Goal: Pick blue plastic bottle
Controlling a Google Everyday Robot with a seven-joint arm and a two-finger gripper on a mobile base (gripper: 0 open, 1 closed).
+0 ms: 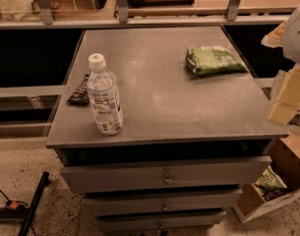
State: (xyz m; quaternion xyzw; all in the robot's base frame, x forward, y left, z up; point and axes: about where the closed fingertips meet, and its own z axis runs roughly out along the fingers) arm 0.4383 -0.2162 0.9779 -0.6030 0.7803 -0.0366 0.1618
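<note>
Floor, 7 o'clock of frame: black stand (30, 203) lying on speckled floor. 5 o'clock: open cardboard box (282, 173) with a small green packet (270, 180) inside.

Front face of grey cabinet: three drawers (164, 177) stacked, top one with a small central knob.

Cabinet top (164, 102), grey and scuffed. Blue plastic bottle (105, 95) stands upright at about 8 o'clock on the top, near the front-left corner; white cap on, printed label around the lower body. Nothing grips it.

Just behind the bottle, at 9 o'clock on the left edge: flat dark wrapper (80, 90), wholly on the top.

Gripper (286, 100): pale, blurred shape at 3 o'clock of frame, off the right edge of the top, well apart from the bottle. Holds nothing visible; it is spread open.

Far right of top, 1 o'clock: green snack bag (214, 60), lying flat.

Beyond, 12 o'clock: metal rail (139, 19) crossing behind the cabinet
</note>
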